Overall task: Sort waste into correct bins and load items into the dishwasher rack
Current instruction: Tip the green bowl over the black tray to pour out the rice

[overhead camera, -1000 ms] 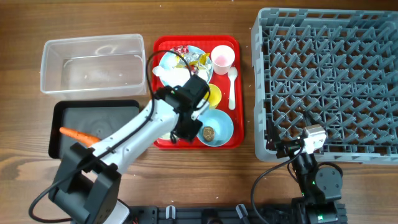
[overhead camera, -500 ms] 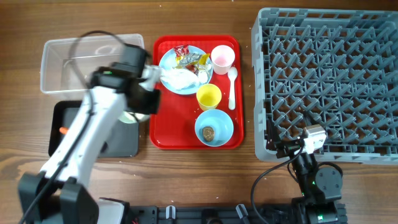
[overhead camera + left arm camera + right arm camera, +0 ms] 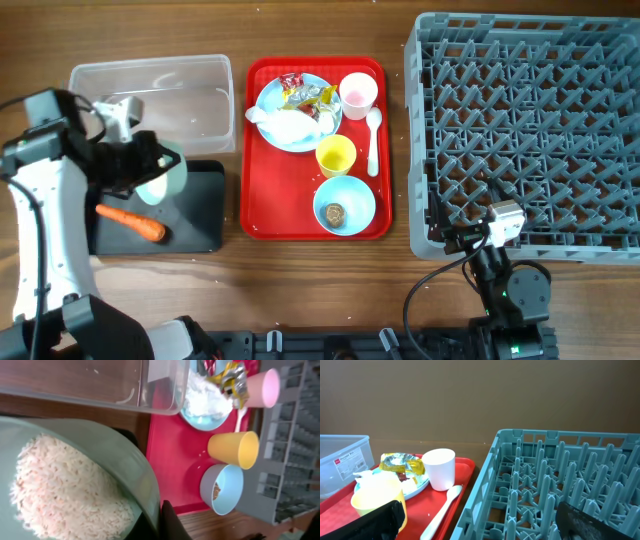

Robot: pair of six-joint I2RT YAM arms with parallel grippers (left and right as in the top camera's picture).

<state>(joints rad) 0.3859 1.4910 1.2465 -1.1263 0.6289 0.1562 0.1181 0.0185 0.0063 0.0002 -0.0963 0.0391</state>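
My left gripper [image 3: 140, 165] is shut on the rim of a light blue bowl [image 3: 166, 176] full of white rice [image 3: 65, 492] and holds it tilted over the black bin [image 3: 200, 205]. Its finger [image 3: 161, 521] pinches the bowl's rim [image 3: 125, 455]. An orange carrot [image 3: 135, 222] lies in the black bin. The clear bin [image 3: 150, 100] stands behind. The plate [image 3: 270, 98] carries wrappers [image 3: 305, 92] and tissue [image 3: 285, 125]. The pink cup [image 3: 358, 92], spoon [image 3: 373, 140], yellow cup [image 3: 335, 155] and second bowl [image 3: 355, 195] with a brown lump [image 3: 336, 213] sit on the tray. My right gripper [image 3: 485, 525] is open and empty at the rack's [image 3: 530, 130] front edge.
The red tray [image 3: 262, 210] lies between the bins and the rack. In the right wrist view the spoon [image 3: 442, 510], yellow cup [image 3: 375, 495] and pink cup [image 3: 440, 467] stand left of the rack wall [image 3: 485, 485].
My left arm swung left from the tray with the bowl of rice, to above the black bin. The carrot is now uncovered. The right arm has not moved.
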